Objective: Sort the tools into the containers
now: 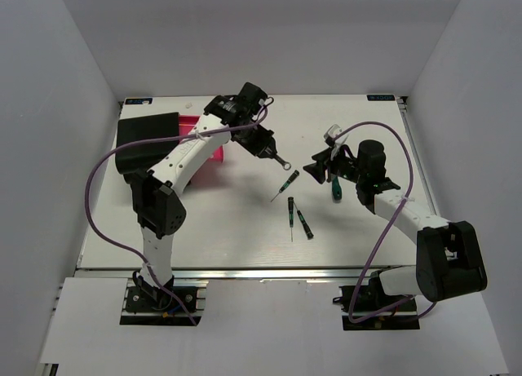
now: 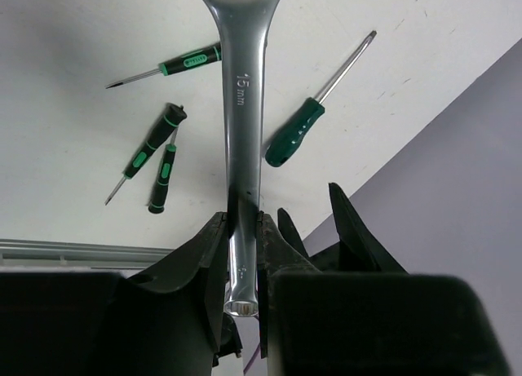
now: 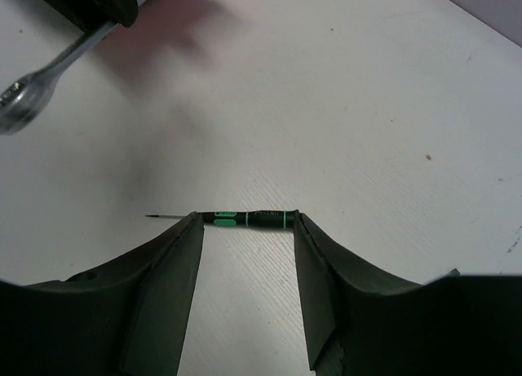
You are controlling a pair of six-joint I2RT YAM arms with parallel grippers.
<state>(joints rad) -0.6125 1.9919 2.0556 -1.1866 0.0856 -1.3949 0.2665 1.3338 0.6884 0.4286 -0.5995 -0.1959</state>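
Our left gripper [image 2: 243, 233] is clamped on the 15 mm wrench [image 2: 243, 107], near the pink drawer [image 1: 193, 121]; we should swing it over level, then release. Right gripper [image 3: 247, 237] is half-open and empty, aimed at a precision screwdriver [image 3: 253, 218] lying on the table [image 1: 245, 237].

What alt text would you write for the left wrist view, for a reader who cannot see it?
The left gripper clamps a flat silver wrench, whose shaft runs up the middle and out of frame. Beyond it, on the white table, lie three slim black-and-green screwdrivers on one side and one bigger green-handled screwdriver on the other.
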